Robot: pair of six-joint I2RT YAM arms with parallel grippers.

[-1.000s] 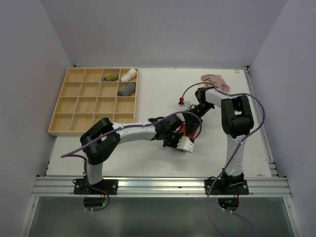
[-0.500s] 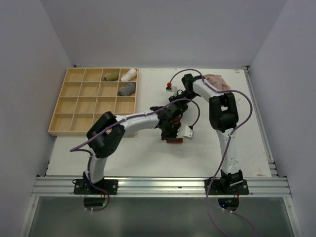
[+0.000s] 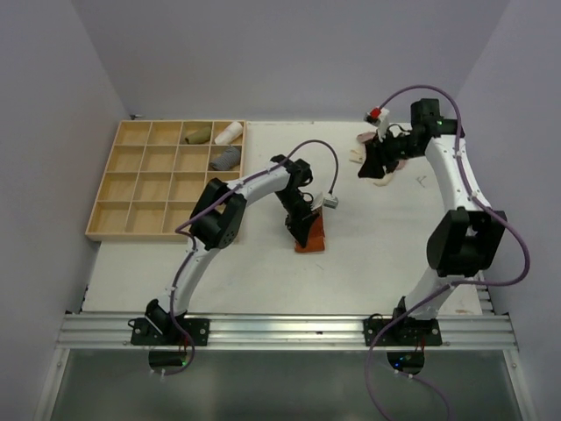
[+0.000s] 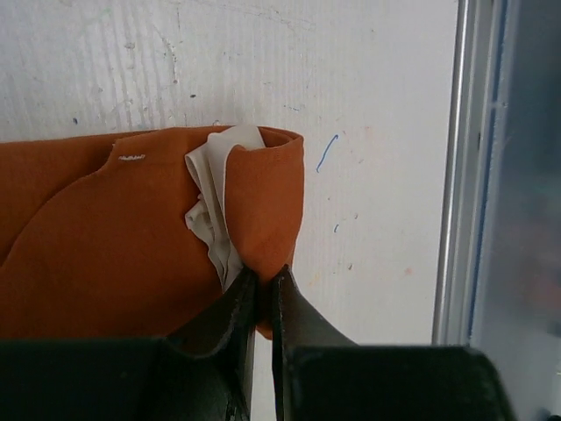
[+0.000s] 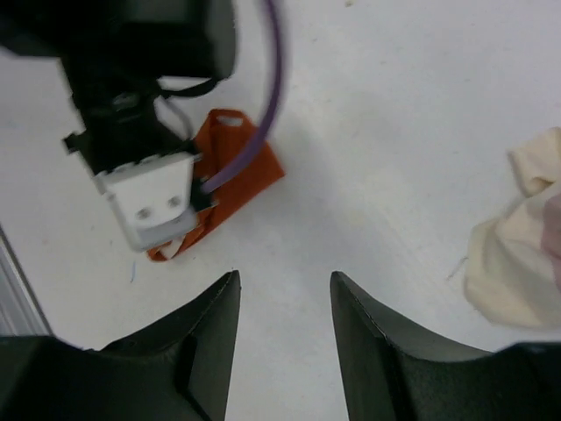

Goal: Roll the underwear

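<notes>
The rust-orange underwear (image 3: 312,242) lies folded on the white table in the middle. My left gripper (image 3: 303,226) is down on it. In the left wrist view my left gripper (image 4: 263,282) is shut on the near edge of the orange underwear (image 4: 105,246), beside its white label (image 4: 215,197). The pale beige underwear (image 3: 380,181) lies crumpled at the back right, partly hidden under my right gripper (image 3: 372,163). The right wrist view shows my right gripper (image 5: 282,285) open and empty, high above the table, with the beige underwear (image 5: 517,254) off to its right and the orange underwear (image 5: 256,172) ahead.
A wooden compartment tray (image 3: 140,187) stands at the back left, holding three rolled cloths (image 3: 226,158) in its far right cells. A metal rail (image 4: 456,175) edges the table just beyond the orange underwear in the left wrist view. Walls close in on both sides.
My right arm has let go at the orange underwear and swung up and back to the right, its jaws widening. My left arm has turned, keeping hold of the orange underwear.
</notes>
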